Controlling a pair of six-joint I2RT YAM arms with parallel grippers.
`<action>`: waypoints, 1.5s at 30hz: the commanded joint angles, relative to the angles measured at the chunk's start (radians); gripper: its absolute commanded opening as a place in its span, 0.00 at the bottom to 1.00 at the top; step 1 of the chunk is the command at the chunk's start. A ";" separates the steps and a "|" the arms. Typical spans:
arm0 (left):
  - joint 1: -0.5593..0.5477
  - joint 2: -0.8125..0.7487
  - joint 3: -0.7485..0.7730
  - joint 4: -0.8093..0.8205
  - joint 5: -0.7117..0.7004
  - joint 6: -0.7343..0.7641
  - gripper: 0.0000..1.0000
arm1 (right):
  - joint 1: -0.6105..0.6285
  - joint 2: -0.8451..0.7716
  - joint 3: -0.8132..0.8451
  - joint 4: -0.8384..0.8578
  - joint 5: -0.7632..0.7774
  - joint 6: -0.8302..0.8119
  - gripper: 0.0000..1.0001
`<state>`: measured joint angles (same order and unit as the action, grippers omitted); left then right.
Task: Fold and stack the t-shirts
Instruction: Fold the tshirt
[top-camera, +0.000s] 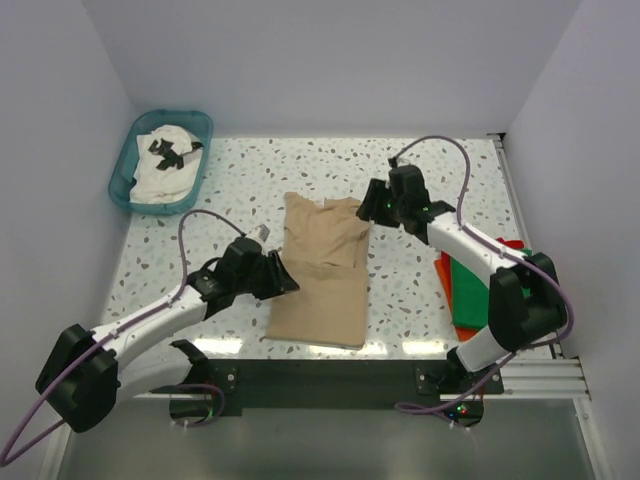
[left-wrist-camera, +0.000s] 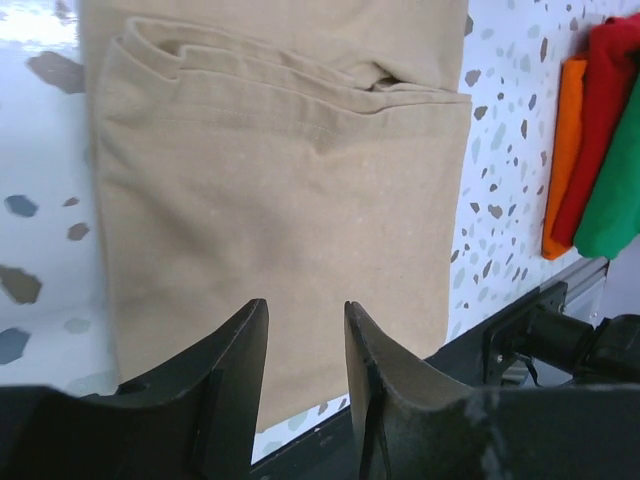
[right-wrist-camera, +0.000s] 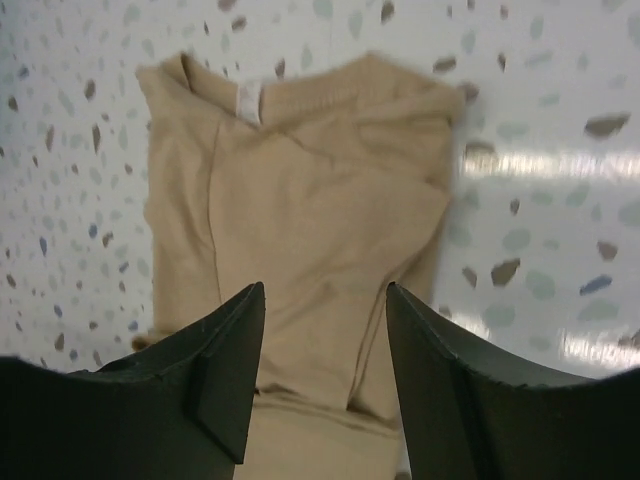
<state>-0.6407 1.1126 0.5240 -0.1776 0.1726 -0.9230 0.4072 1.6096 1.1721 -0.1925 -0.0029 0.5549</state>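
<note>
One tan t-shirt (top-camera: 320, 280), one green t-shirt (top-camera: 472, 295), one red-orange t-shirt (left-wrist-camera: 600, 110), left hand (left-wrist-camera: 303, 320), right hand (right-wrist-camera: 325, 300), both parted, empty

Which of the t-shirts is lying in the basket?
The white one with black print, in the teal basket. The tan shirt lies mid-table; the green shirt and red-orange shirt sit at right.

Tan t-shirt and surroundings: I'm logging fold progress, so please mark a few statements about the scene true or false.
1. The tan t-shirt lies partly folded on the table. True.
2. The left gripper is shut on the tan t-shirt. False: it is open and holds nothing.
3. The white t-shirt lies in the teal basket. True.
4. The green t-shirt lies on the tan t-shirt. False: it lies apart, at the table's right edge with the red-orange t-shirt.
5. The right gripper is open. True.
</note>
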 joint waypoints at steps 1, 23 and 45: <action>0.015 -0.086 0.010 -0.155 -0.102 0.010 0.42 | 0.060 -0.121 -0.190 -0.086 -0.127 0.085 0.55; -0.039 -0.372 -0.194 -0.438 -0.104 -0.157 0.47 | 0.242 -0.691 -0.902 -0.064 -0.436 0.456 0.57; -0.149 -0.257 -0.255 -0.306 -0.140 -0.235 0.39 | 0.326 -0.551 -0.982 0.157 -0.431 0.573 0.39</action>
<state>-0.7784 0.8276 0.3012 -0.5095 0.0597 -1.1450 0.7265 1.0454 0.2188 -0.0700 -0.4576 1.1004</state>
